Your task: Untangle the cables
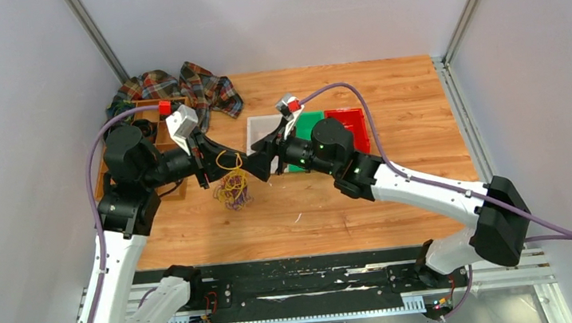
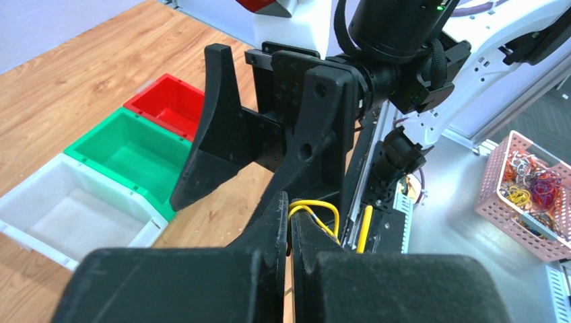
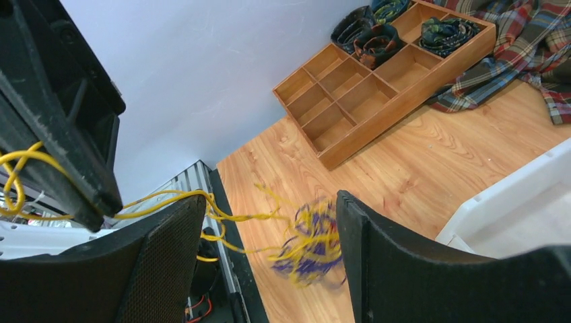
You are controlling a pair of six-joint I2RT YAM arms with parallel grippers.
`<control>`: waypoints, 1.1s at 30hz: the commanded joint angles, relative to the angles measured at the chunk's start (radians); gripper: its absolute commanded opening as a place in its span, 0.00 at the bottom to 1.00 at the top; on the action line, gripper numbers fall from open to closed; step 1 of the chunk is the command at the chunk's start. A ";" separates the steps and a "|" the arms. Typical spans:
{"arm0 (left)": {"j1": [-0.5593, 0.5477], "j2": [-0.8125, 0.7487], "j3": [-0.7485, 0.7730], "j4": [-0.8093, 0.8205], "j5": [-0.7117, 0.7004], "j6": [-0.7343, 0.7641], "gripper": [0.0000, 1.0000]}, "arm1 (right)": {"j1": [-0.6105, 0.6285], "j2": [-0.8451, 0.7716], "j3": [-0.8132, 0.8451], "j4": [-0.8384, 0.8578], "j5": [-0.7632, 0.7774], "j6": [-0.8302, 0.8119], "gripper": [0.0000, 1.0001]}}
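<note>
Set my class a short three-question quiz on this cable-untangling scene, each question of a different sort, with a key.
1. True or false: the left tool is shut on a yellow cable.
2. Which bin stands in the middle of the row? A white bin; B green bin; C red bin.
3. Fill the gap: the jaws of the right tool stand ____.
Key: 1 true; 2 B; 3 open.
</note>
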 commanded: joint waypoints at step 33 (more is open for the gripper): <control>-0.002 0.055 0.230 0.327 0.086 -0.377 0.01 | 0.037 0.250 -0.214 0.224 0.310 0.011 0.67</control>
